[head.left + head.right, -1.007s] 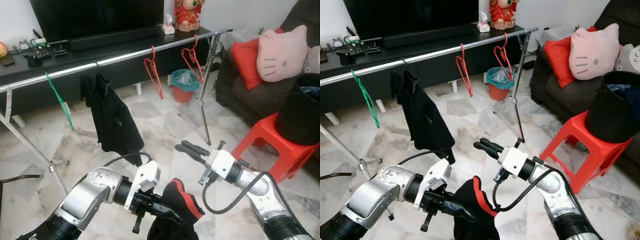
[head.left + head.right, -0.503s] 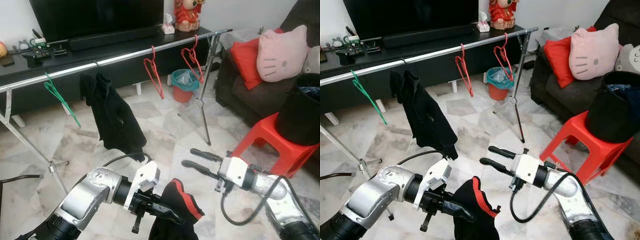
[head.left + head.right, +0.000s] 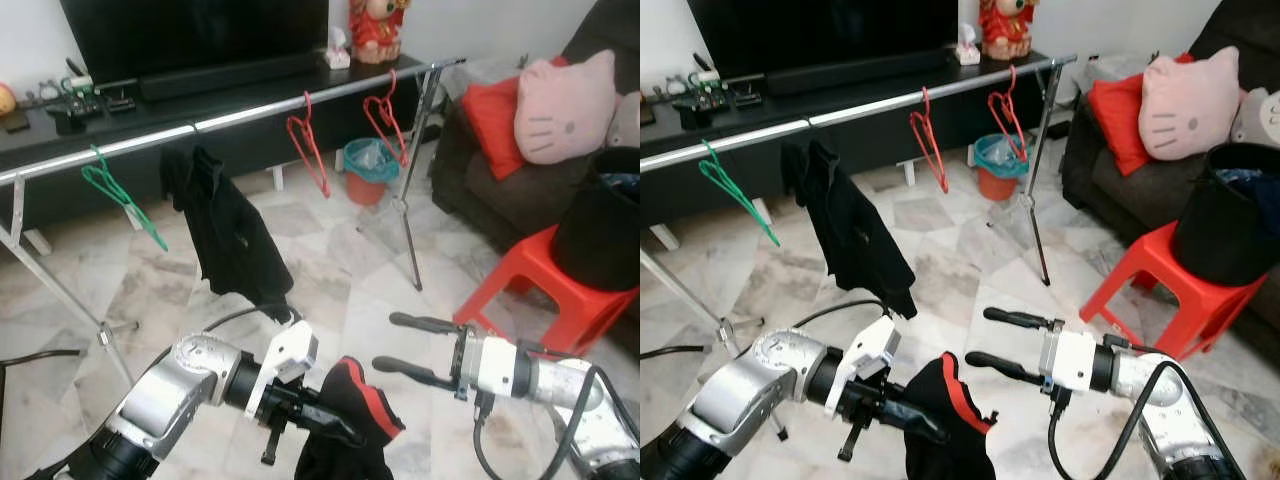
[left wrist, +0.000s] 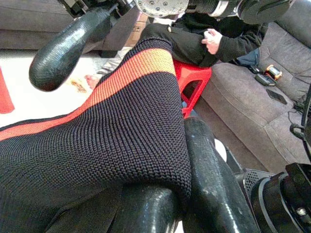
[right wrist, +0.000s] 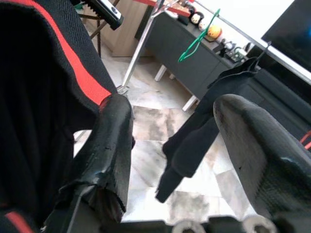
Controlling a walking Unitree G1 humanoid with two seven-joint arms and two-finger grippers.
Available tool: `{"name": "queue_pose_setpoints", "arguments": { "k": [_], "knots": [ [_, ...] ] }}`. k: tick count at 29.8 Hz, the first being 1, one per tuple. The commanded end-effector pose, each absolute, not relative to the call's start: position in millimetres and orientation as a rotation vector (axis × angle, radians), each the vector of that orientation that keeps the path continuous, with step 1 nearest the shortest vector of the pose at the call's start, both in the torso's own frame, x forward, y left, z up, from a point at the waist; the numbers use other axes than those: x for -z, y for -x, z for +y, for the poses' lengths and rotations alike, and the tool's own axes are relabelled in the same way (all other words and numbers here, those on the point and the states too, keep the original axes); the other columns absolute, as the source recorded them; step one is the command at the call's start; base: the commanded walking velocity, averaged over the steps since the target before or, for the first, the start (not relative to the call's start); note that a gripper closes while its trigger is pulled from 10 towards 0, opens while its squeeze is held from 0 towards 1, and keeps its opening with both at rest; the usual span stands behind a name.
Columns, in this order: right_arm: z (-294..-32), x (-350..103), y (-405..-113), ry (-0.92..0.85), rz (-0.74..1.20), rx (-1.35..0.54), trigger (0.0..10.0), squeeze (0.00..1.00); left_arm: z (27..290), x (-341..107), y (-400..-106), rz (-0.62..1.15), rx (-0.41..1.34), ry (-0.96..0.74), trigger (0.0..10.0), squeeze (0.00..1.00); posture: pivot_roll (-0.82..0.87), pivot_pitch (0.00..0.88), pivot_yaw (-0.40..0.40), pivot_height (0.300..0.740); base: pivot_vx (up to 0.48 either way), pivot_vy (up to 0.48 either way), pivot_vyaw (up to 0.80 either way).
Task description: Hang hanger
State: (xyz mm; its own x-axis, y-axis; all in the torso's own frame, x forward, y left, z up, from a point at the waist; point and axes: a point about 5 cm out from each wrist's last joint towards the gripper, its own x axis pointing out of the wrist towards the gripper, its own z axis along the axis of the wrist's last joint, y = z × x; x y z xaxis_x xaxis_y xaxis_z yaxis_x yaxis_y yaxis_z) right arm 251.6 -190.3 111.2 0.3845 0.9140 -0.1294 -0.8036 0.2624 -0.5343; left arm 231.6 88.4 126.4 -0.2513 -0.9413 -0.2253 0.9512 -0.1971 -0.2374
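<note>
Left gripper (image 3: 335, 428) is clamped on a black knit garment (image 3: 352, 415) with a red stripe, held low in front of the robot; the cloth hangs down from the fingers. Right gripper (image 3: 405, 345) is held spread, nothing between its fingers, just beside the garment, pointing toward the robot's left.

Hangers are seen on the rail (image 3: 250, 110), which runs across the room, rising toward the right. Green hanger (image 3: 125, 195) hangs at the left end, its long axis slanting down to the right. Two red hangers (image 3: 308, 152) (image 3: 386, 118) hang further right, seen near edge-on, long axes running down. A black jacket (image 3: 228, 235) hangs between green and red.

Black bucket (image 3: 603, 215) sits on a red stool (image 3: 535, 275), cloth seen at its rim. Teal-lined bin (image 3: 368, 170) stands behind the rail. No readable writing can be made out.
</note>
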Motion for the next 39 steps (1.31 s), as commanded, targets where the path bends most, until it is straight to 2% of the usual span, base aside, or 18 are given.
{"name": "queue_pose_setpoints", "arguments": {
  "k": [1, 6, 19, 25, 26, 32, 39],
  "knots": [
    [-185, -121, -255, 0.604, -0.281, -1.167, 10.0, 1.00, 88, -131, -235, 0.356, 1.794, -0.043, 10.0, 0.00, 0.00, 0.000, 0.037, 0.740, 0.000, 0.000, 0.00],
    [-179, -123, -248, 0.628, -0.300, -1.232, 10.0, 1.00, 88, -131, -236, 0.354, 1.792, -0.047, 10.0, 0.00, 0.00, 0.000, 0.035, 0.740, 0.000, 0.000, 0.00],
    [-201, -112, -238, 0.769, -0.185, -1.260, 10.0, 1.00, 88, -131, -238, 0.350, 1.786, -0.048, 10.0, 0.00, -0.01, 0.000, 0.032, 0.740, 0.000, 0.000, 0.00],
    [-197, -107, -233, 0.772, -0.171, -1.287, 10.0, 1.00, 87, -131, -238, 0.348, 1.789, -0.048, 10.0, 0.00, -0.01, 0.000, 0.034, 0.740, 0.000, 0.000, 0.00],
    [-194, -107, -234, 0.787, -0.191, -1.279, 10.0, 0.00, 87, -131, -238, 0.347, 1.789, -0.049, 10.0, 0.00, -0.01, 0.000, 0.034, 0.740, 0.000, 0.000, 0.00],
    [-176, -113, -245, 0.817, -0.307, -1.239, 10.0, 0.00, 86, -133, -238, 0.343, 1.795, -0.049, 10.0, 0.00, 0.00, 0.000, 0.031, 0.740, 0.000, 0.000, 0.00],
    [-165, -111, -243, 0.786, -0.328, -1.269, 10.0, 0.00, 85, -133, -237, 0.338, 1.799, -0.045, 10.0, 0.00, 0.00, 0.000, 0.026, 0.740, 0.000, 0.000, 0.00]
  ]
}}
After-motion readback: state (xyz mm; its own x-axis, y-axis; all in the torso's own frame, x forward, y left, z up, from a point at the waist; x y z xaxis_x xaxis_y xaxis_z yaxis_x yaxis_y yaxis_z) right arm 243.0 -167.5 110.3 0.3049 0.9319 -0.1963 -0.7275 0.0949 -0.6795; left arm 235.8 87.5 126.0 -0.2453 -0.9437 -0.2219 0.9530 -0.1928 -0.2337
